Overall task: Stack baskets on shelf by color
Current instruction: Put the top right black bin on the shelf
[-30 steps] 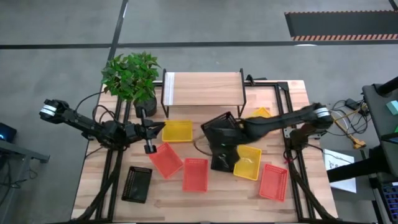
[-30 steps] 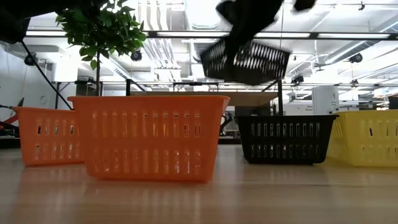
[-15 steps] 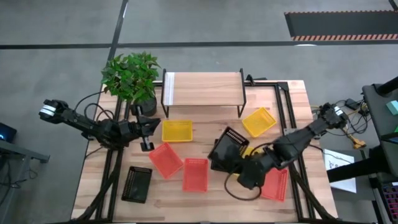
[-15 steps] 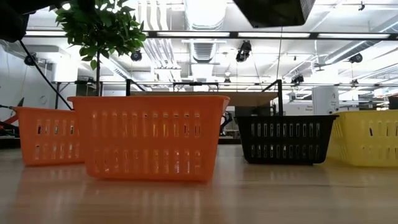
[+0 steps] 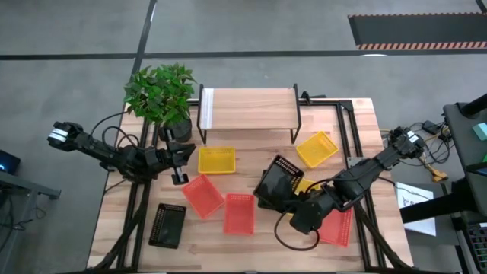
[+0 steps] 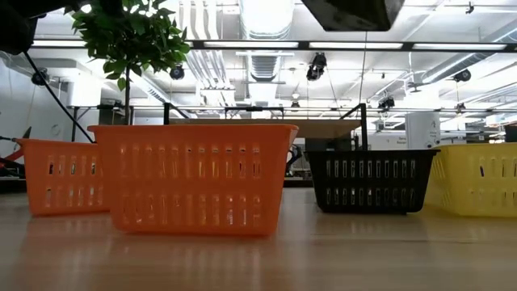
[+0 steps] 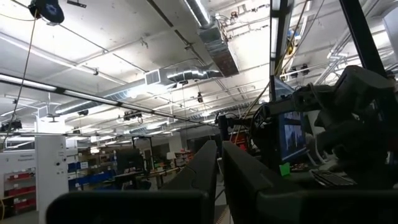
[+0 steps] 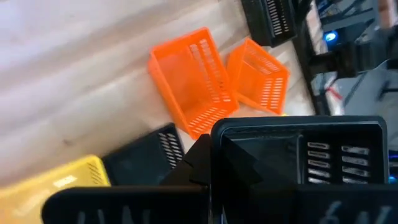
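Grey concrete floor surrounds a wooden worktop (image 5: 228,251), with a potted plant (image 5: 160,91) at the upper left of the high view. At upper centre stands the shelf (image 5: 247,106), a light board on black legs, and nothing rests on it. By that, the task looks barely begun: no basket is placed and no colour pile is made.

The baskets are small, rectangular and mesh-sided, all of one size, and they lie scattered below the shelf. Two yellow baskets sit nearest it, one (image 5: 217,160) left of centre and one (image 5: 316,148) to the right, turned at an angle. A third yellow one (image 8: 50,183) is mostly hidden under the right arm. Two orange baskets (image 5: 202,195) (image 5: 239,213) lie touching at lower centre, and a third orange basket (image 5: 338,228) lies at lower right, half under the arm. One black basket (image 5: 167,225) sits alone at lower left.

The right gripper (image 5: 288,199) holds a black basket (image 5: 275,179) by its rim, tilted and raised off the worktop; its underside shows at the top edge of the low view. Another black basket (image 8: 143,158) lies below it.

The left gripper (image 5: 179,161) hangs beside the left yellow basket, its fingers narrow and holding nothing.

All nine placements appear to remain.
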{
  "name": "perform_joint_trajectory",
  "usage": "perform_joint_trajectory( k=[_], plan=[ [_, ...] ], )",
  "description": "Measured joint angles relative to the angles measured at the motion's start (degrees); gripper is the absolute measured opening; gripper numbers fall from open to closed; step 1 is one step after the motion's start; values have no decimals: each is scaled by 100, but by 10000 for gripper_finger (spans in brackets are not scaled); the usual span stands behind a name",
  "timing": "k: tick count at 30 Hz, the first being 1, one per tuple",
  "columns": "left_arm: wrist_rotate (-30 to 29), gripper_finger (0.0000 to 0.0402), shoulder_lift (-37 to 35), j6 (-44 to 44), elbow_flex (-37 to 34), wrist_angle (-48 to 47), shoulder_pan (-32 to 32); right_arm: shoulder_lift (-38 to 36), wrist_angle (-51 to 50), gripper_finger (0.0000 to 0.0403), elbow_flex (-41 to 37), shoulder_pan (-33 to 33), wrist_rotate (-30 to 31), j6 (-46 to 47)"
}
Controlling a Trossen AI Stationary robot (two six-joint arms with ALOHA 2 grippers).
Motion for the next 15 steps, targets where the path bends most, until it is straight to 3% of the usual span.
perform_joint_trajectory(
  k=[6,15],
  plan=[
    [1,10,0,-2,0,2,0,-2,42,9,56,-549,-211,-1162],
    [2,10,0,-22,0,-46,0,-13,117,9,233,-2183,-1442,-2483]
  ],
)
